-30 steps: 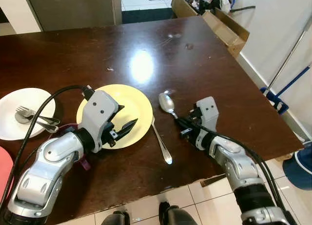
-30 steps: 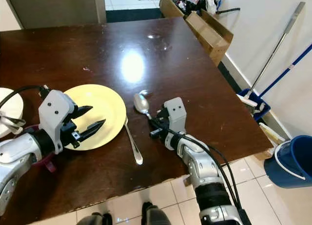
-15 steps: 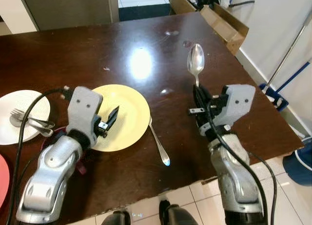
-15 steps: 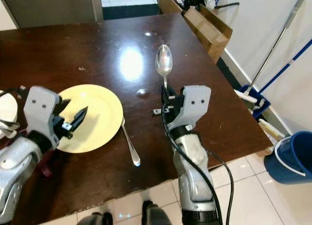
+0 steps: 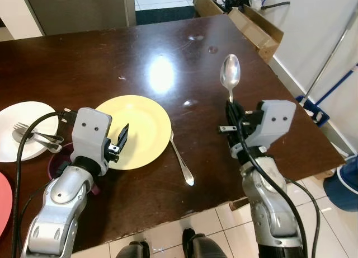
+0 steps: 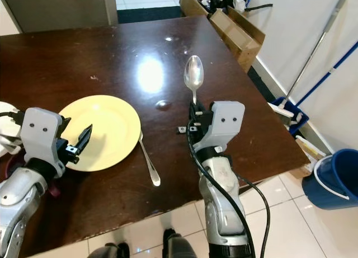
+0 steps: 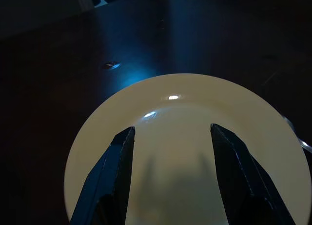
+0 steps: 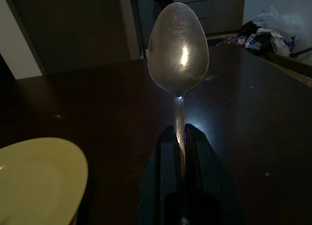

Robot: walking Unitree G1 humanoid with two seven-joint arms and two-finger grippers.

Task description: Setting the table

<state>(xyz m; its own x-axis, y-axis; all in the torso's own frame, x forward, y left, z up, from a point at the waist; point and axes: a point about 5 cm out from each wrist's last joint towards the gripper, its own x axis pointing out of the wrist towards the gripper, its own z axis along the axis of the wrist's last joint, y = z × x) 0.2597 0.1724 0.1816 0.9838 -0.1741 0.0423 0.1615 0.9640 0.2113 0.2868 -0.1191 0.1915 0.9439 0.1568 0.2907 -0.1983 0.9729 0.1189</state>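
The right gripper point(image 5: 231, 113) is clenched on the spoon point(image 5: 229, 73), held upright above the table point(image 5: 168, 40), bowl up. The yellow plate point(image 5: 140, 129) lies to its left (another utensil point(image 5: 182, 164) already rests just right of it). The left gripper point(image 5: 120, 140), fingers spread and empty, hovers over the plate's near-left edge. No writing is legible.

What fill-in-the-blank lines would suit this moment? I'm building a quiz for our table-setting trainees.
1. The right gripper is shut on a ____ held bowl-up.
2. The left gripper hovers open over the ____ plate.
3. Another utensil lies on the table just ____ of that plate, by the robot's sides.
4. A fork and a spoon rest on a ____ plate.

Missing words: spoon; yellow; right; white
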